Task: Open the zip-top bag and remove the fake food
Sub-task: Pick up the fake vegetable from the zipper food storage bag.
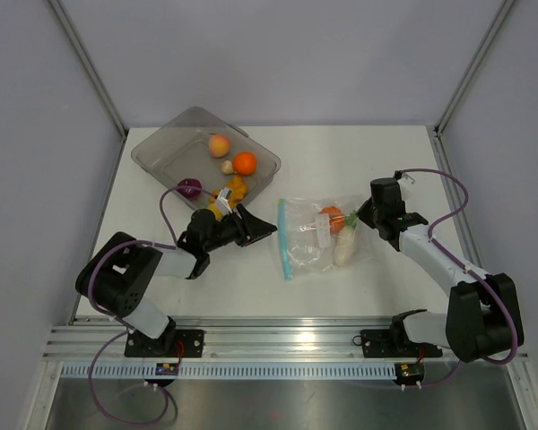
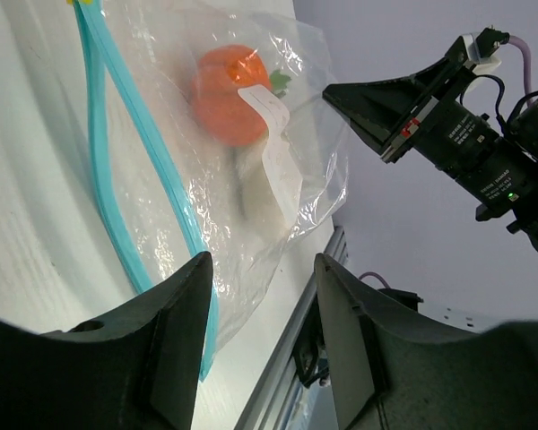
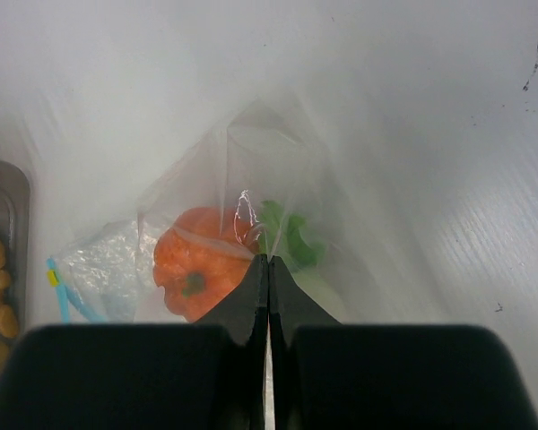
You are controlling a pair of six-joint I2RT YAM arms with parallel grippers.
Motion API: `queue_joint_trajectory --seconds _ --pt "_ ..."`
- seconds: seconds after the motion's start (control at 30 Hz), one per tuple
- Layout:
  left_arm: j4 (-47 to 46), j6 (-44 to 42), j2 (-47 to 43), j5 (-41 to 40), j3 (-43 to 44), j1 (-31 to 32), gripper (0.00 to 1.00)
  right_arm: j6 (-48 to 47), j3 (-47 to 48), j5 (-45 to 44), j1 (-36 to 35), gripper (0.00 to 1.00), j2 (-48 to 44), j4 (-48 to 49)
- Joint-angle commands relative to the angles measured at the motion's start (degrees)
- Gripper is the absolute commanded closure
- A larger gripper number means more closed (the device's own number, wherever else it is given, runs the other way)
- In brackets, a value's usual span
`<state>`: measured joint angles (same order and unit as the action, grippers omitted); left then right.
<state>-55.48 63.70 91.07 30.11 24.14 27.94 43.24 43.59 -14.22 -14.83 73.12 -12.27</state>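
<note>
The zip-top bag (image 1: 305, 251) is held up by its right end mid-table, its teal zip strip (image 1: 284, 240) on the left edge and open. Inside are an orange fake fruit (image 1: 332, 218) and a white radish piece (image 1: 344, 246). My right gripper (image 1: 362, 213) is shut, pinching the bag's plastic at its right end; in the right wrist view its tips (image 3: 269, 260) meet over the orange fruit (image 3: 202, 260) and green leaves (image 3: 287, 235). My left gripper (image 1: 262, 224) is open and empty just left of the zip strip (image 2: 117, 179), with the bag (image 2: 215, 197) ahead of its jaws (image 2: 262, 264).
A grey translucent tray (image 1: 161, 143) at the back left holds a peach (image 1: 219, 145), an orange ball (image 1: 244, 163), a beige piece (image 1: 227, 167), a purple piece (image 1: 189, 188) and yellow-orange bits (image 1: 233, 190). Frame posts stand at the table's back corners.
</note>
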Motion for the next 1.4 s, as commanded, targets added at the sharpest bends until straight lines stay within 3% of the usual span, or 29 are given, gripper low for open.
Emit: queue_joint_trajectory --seconds 0.0,0.23,0.43,0.63,1.1,1.37 --pt "6.61 -5.25 -4.23 -4.88 -0.06 -0.26 0.49 0.00 0.79 -3.18 0.33 1.00 -1.84 -0.12" --pt "10.83 -6.22 -3.18 -4.80 -0.59 -0.17 0.66 0.09 0.88 -3.18 0.41 1.00 -1.67 -0.12" --pt "8.73 -4.99 2.53 -3.39 1.08 0.79 0.74 0.26 0.88 -2.92 0.42 1.00 -1.67 -0.12" --pt "7.06 -3.68 9.03 -2.86 4.68 2.55 0.75 0.26 0.70 -2.66 0.33 1.00 -1.76 0.23" --pt "8.20 -4.73 14.40 -3.92 10.66 7.74 0.76 0.35 0.62 -1.78 0.42 1.00 -1.58 0.67" --pt "-2.52 -0.07 16.34 -0.58 9.17 9.41 0.76 0.52 0.62 -0.99 0.33 1.00 -1.40 0.85"
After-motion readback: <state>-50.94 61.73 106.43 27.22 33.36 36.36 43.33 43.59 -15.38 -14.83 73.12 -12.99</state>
